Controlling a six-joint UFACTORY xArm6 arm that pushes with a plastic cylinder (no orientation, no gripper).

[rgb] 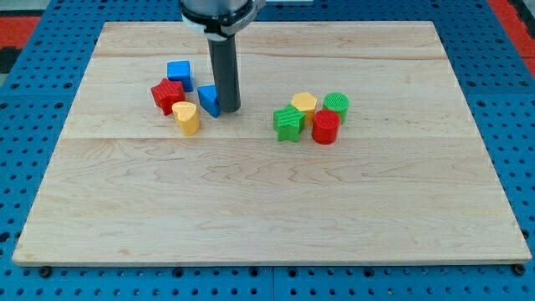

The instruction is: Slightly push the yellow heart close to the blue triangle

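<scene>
The yellow heart (187, 118) lies left of the board's middle, just below and right of a red block (167, 95). The blue triangle (208, 100) lies a little up and right of the heart, a small gap between them. My tip (230, 109) stands against the blue triangle's right side, so the triangle is between my tip and the heart. The rod hides part of the triangle's right edge.
A blue cube (179, 73) sits above the red block. To the view's right is a cluster: green star (288, 123), yellow hexagon (304, 104), red cylinder (326, 127), green cylinder (337, 104). The wooden board (267, 217) is edged by blue pegboard.
</scene>
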